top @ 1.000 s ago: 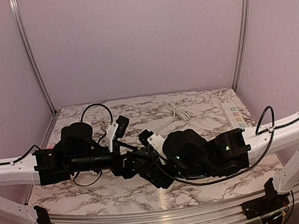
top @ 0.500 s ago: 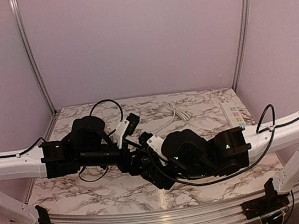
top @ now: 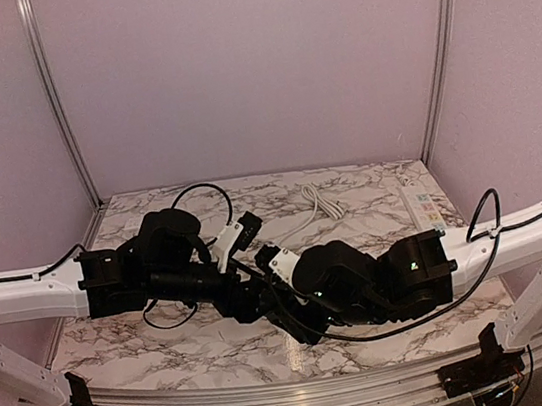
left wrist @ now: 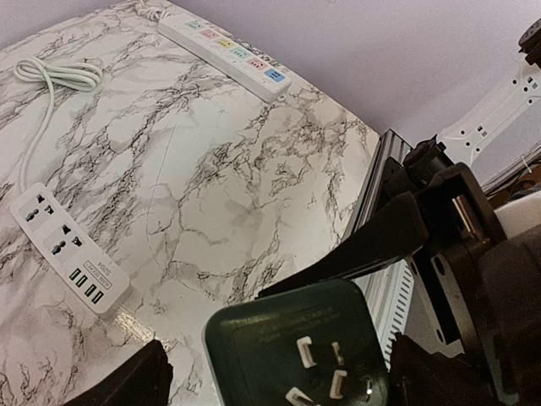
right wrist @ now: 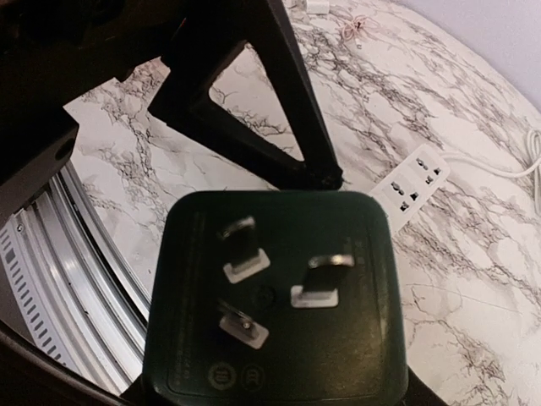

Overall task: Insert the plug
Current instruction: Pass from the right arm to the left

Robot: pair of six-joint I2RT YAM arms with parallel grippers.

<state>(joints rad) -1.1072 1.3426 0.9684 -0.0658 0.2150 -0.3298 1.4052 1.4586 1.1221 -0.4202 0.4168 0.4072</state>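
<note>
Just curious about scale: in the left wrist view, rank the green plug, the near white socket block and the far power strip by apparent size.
Largest: green plug, though it is nearest the camera.
Then: socket block and power strip; distance makes ranking these two unsure.

**Both arms reach inward, grippers meeting at lower centre of the top view.**

The left arm [top: 21, 294] comes in from the left edge and the right arm [top: 523, 233] from the right edge, their black wrists angled toward each other. The left gripper [top: 247, 300] has its fingers [left wrist: 127, 385] spread, one at each lower corner of its wrist view, with the plug [right wrist: 270, 296] between them. The right gripper [top: 289, 314] clamps the plug, its fingers mostly hidden.
</note>
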